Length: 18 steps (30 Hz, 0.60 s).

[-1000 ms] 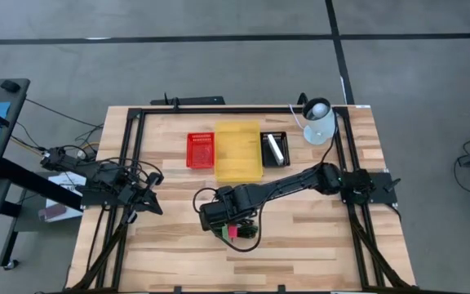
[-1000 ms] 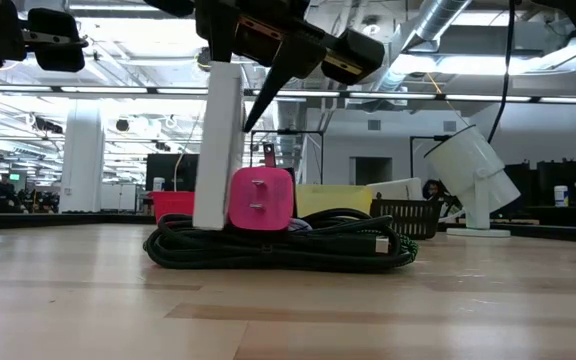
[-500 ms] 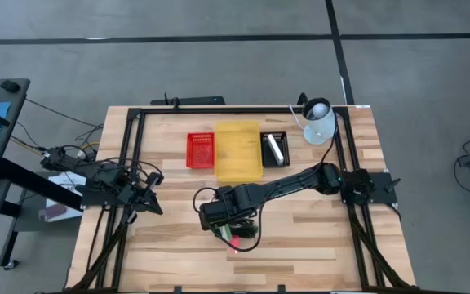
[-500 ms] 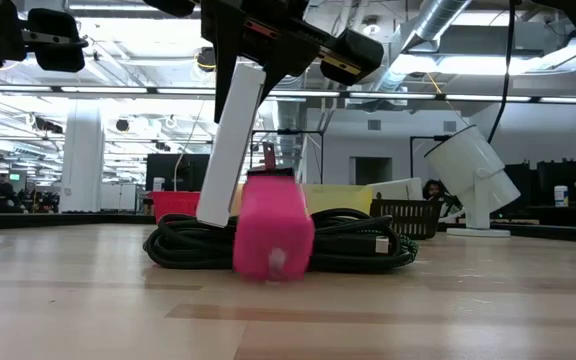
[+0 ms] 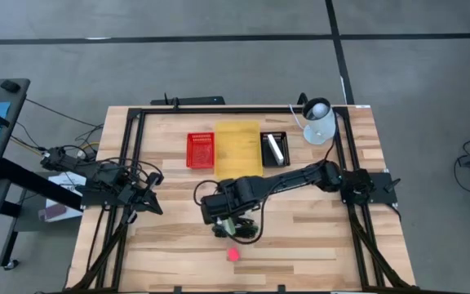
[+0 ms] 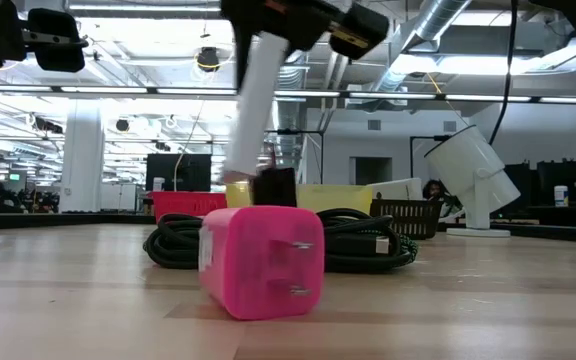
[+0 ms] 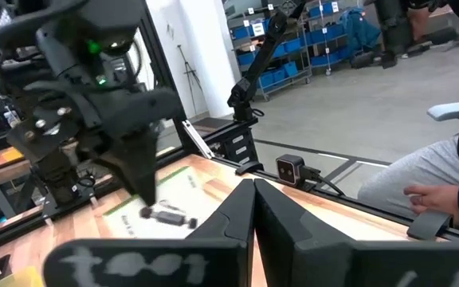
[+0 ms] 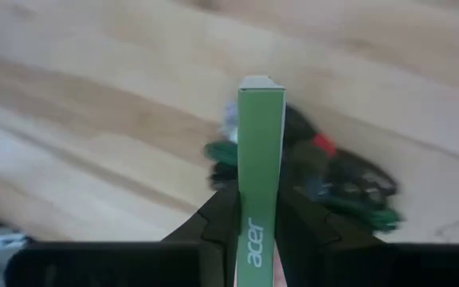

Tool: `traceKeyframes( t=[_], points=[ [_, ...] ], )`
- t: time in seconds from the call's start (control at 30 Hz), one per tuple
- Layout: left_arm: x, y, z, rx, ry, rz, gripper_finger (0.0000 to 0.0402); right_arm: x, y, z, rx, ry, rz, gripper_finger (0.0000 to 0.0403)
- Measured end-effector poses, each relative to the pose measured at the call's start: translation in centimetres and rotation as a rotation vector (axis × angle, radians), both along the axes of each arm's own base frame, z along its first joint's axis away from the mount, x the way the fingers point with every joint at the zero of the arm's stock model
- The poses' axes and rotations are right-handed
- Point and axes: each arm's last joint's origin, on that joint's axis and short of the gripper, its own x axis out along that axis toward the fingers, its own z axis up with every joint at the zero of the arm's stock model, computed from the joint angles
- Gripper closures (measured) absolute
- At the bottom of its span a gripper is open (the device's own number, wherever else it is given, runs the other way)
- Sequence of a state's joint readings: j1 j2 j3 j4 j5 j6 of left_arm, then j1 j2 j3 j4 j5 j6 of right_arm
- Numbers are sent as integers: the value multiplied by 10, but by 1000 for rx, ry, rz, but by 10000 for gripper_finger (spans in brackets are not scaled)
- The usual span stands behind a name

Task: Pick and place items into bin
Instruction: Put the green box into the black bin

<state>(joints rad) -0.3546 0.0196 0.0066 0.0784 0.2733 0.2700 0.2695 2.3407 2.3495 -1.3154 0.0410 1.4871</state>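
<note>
Four views of one worktop (image 5: 317, 237).
High: straight down from overhead. Low: level at worktop height, very near the pink plug (image 6: 263, 260), shared with high. Wrists: forward past each claw.

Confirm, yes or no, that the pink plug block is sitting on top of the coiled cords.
No: in the low view the pink plug block rests on the wooden table in front of the coiled cords, not on them.

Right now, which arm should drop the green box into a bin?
Right. The right gripper is shut on the green box, lifted above the coiled cable, near the yellow bin. The left gripper waits by the table's left edge.
</note>
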Motion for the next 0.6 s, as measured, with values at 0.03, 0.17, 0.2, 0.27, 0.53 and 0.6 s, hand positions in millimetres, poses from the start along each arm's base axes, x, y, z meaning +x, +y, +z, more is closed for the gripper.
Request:
traceKeyframes(
  t=[0.03, 0.17, 0.2, 0.27, 0.53, 0.6],
  points=[
    [0, 0, 0, 4, -2, 0, 401, -4, -2, 3, -11, 19, -5, 342],
    [0, 0, 0, 3, -1, 0, 401, -16, -11, 16, -55, 69, -25, 342],
    [0, 0, 0, 1, 0, 0, 401, -21, -15, 20, -66, 92, -29, 342],
    [0, 0, 0, 1, -1, 0, 401, -26, -19, 30, -84, 80, -39, 342],
    [0, 0, 0, 1, 0, 0, 401, -49, -42, 68, -206, 36, -92, 342],
    [0, 0, 0, 2, -2, 0, 401, -52, -50, 77, -234, 12, -98, 342]
  ],
)
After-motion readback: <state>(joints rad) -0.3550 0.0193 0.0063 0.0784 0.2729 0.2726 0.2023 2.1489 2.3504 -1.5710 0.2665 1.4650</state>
